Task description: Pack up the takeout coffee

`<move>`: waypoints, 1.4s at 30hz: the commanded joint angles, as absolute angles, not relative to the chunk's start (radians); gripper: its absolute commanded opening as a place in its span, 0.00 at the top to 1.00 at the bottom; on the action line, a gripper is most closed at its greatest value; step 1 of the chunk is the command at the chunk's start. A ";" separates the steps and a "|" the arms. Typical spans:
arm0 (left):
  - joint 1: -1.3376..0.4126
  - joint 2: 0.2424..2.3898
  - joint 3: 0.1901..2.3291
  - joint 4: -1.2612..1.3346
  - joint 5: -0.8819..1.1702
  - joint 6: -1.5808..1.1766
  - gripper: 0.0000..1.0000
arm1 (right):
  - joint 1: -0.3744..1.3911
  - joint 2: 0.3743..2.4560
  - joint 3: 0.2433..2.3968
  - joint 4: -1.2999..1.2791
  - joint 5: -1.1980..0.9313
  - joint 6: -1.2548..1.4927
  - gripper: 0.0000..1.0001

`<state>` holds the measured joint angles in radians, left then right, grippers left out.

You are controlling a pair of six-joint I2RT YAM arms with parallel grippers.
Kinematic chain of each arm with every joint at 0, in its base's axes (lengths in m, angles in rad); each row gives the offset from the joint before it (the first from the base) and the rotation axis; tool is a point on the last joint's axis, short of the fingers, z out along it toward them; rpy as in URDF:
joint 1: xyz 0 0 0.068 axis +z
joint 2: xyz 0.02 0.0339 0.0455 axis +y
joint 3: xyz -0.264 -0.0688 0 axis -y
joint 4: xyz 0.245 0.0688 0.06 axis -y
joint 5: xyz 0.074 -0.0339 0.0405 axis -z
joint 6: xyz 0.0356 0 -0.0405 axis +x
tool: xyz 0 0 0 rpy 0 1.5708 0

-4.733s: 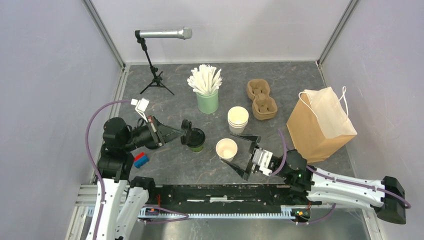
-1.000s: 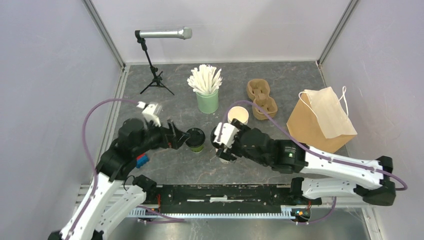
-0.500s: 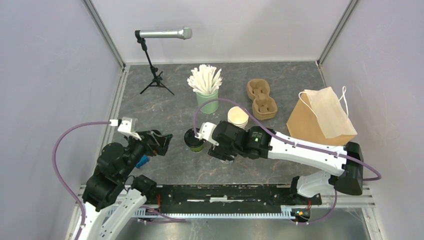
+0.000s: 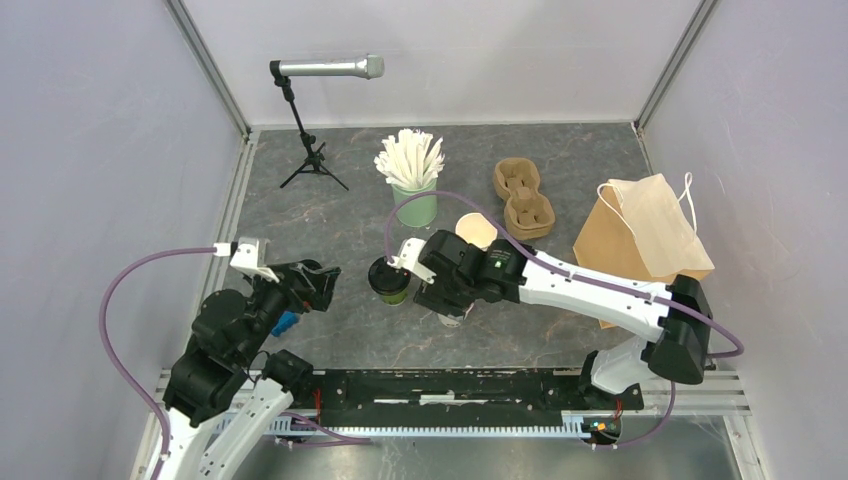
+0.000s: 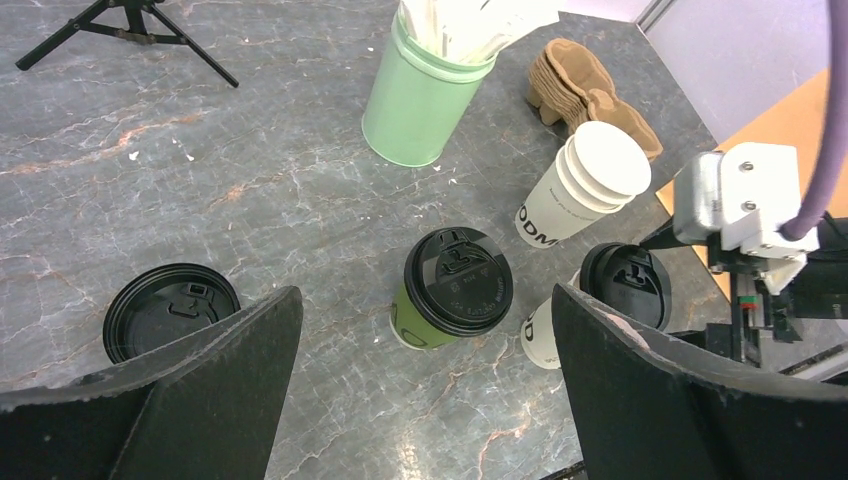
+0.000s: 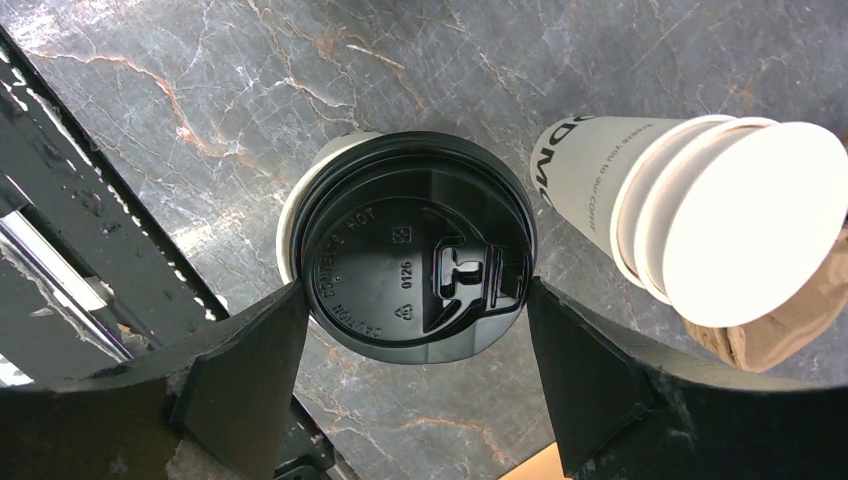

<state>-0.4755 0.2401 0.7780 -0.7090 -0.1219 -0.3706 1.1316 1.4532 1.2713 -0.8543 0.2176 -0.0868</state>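
Observation:
The olive-green coffee cup (image 4: pixel 390 283) stands upright under a black lid (image 5: pixel 458 280). Just right of it is the white printed cup (image 5: pixel 543 340). My right gripper (image 4: pixel 447 300) hangs over that cup from above. Its fingertips press both sides of a black lid (image 6: pixel 415 250). That lid rests on the white cup, slightly off-centre, so a sliver of white rim (image 6: pixel 288 225) shows at the left. My left gripper (image 4: pixel 322 285) is open and empty, drawn back to the left of the green cup (image 5: pixel 425 330).
A loose black lid (image 5: pixel 170 310) lies on the table under my left gripper. Behind the cups are a stack of lidless cups (image 4: pixel 476 232), a mint cup of white sticks (image 4: pixel 413 190) and cardboard carriers (image 4: pixel 522 197). A paper bag (image 4: pixel 640 245) stands right, a microphone tripod (image 4: pixel 310 150) back left.
The white cup was lidless before; now a black lid sits on it between my right fingers. My left arm has drawn back from the green cup towards the near left.

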 commanded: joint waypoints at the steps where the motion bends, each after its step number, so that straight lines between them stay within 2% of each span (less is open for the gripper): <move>1: -0.477 0.256 0.770 -0.692 -0.129 -0.324 0.00 | 1.118 1.490 1.332 -0.879 0.179 -0.101 0.14; 30: -0.477 0.275 0.768 -0.692 -0.119 -0.321 0.00 | 1.111 1.519 1.368 -0.922 0.144 -0.104 0.14; 42: -0.477 0.274 0.767 -0.692 -0.119 -0.319 0.00 | 1.111 1.551 1.341 -0.900 0.139 -0.114 0.11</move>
<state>-0.4755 0.2646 0.7673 -0.7097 -0.1211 -0.3702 1.1141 1.5379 1.3281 -0.9150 0.1574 -0.1024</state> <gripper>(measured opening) 0.995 0.889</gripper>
